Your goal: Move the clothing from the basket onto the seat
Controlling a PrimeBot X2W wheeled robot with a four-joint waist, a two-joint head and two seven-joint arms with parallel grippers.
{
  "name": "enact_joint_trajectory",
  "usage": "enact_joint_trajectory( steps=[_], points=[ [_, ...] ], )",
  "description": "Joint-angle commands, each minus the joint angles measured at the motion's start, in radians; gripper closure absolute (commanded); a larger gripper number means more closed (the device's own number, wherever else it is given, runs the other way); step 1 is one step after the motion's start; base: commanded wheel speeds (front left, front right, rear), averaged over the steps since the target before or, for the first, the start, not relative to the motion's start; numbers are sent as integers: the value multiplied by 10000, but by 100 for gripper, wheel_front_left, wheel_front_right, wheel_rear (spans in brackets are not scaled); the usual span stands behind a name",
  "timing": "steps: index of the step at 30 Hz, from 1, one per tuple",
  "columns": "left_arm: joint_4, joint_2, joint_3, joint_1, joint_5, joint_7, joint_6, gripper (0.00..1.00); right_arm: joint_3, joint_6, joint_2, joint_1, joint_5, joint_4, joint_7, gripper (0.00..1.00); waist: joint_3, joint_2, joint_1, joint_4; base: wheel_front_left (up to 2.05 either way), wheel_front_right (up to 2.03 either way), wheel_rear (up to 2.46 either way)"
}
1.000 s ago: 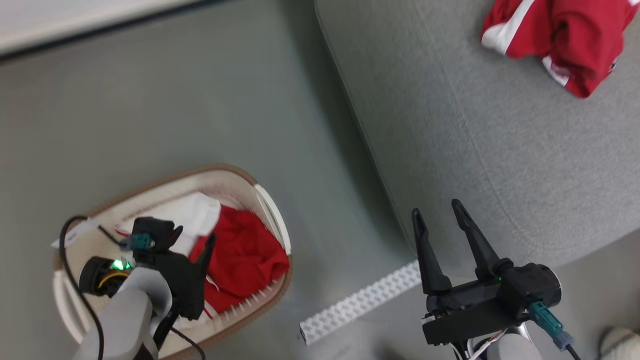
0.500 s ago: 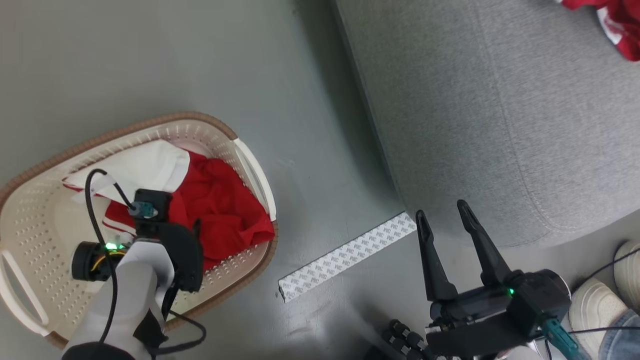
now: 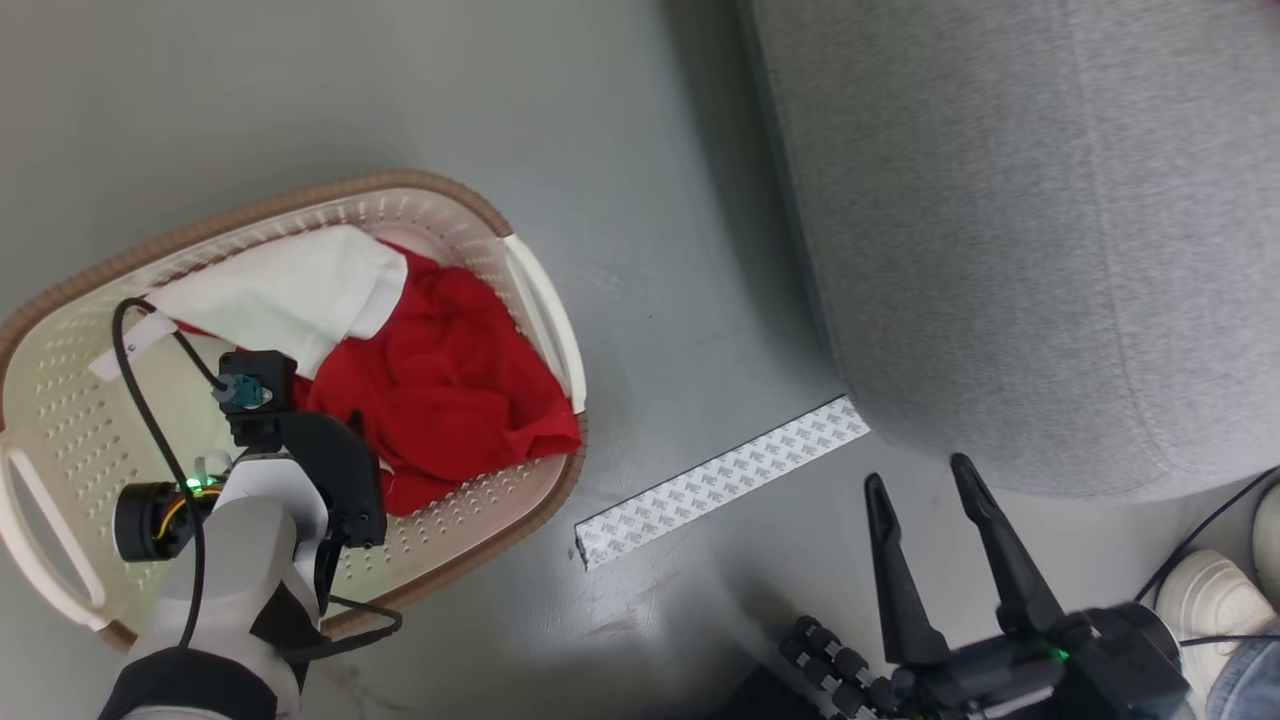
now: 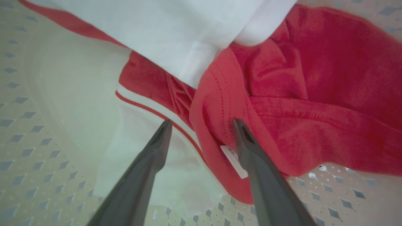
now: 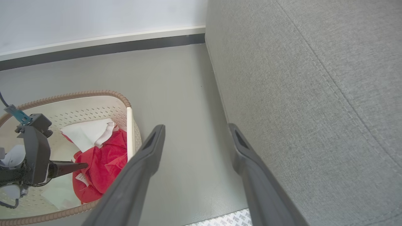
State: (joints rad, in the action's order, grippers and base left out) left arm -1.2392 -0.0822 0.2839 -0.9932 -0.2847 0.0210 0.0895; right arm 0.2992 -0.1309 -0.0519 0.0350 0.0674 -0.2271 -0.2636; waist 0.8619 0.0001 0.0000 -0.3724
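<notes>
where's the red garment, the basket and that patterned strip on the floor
red garment (image 3: 450,380), head view, middle of the crumpled red fabric
basket (image 3: 70,400), head view, bare perforated cream inside at its left end
patterned strip (image 3: 722,480), head view, middle of its length

A white printed strip (image 3: 720,482) lies on the grey floor (image 3: 400,90). A person's white shoe (image 3: 1205,600) and blue trouser cuff (image 3: 1250,680) are nearby. A dark baseboard (image 5: 103,47) lines the wall.

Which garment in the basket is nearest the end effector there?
The red garment: its hemmed edge sits between the left end effector's open fingers; the white piece lies beyond.
</notes>
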Motion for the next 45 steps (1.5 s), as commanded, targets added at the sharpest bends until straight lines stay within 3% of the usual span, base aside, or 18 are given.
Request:
enact_joint_trajectory(
  steps=[1,11,12,13,14,26,33,45],
  points=[
    [-99,15,-16,-80,-118,-26,-69,0,-40,3,26,144,-42,-91,-6,0,140,-1,0,135,0,0,0],
    [-280,183,102,-96,-422,-340,-931,0,171,3,28,441,-3,-392,48,0,376,-1,0,301,0,0,0],
    [-304,198,146,-97,-432,-366,-961,5,159,3,28,468,-22,-417,52,0,371,-1,0,305,0,0,0],
    [-309,201,193,-93,-420,-475,-1018,64,146,3,28,480,-41,-447,74,0,360,-1,0,305,0,0,0],
    [-317,207,224,-66,-451,-538,-1048,100,134,3,29,461,-63,-461,112,0,332,-1,0,301,0,0,0],
    [-431,275,383,442,-775,-929,-1332,100,545,3,26,-551,-60,229,107,0,-1074,-1,0,212,0,0,0],
    [-198,314,444,1339,-1574,-1240,-1751,100,792,3,-42,-986,17,1014,291,0,-3167,-1,0,795,0,0,0],
    [1386,323,1597,3174,-3588,-1832,-1896,100,1588,3,-443,-718,788,2128,964,0,-7192,-1,0,1899,0,0,0]
  ],
)
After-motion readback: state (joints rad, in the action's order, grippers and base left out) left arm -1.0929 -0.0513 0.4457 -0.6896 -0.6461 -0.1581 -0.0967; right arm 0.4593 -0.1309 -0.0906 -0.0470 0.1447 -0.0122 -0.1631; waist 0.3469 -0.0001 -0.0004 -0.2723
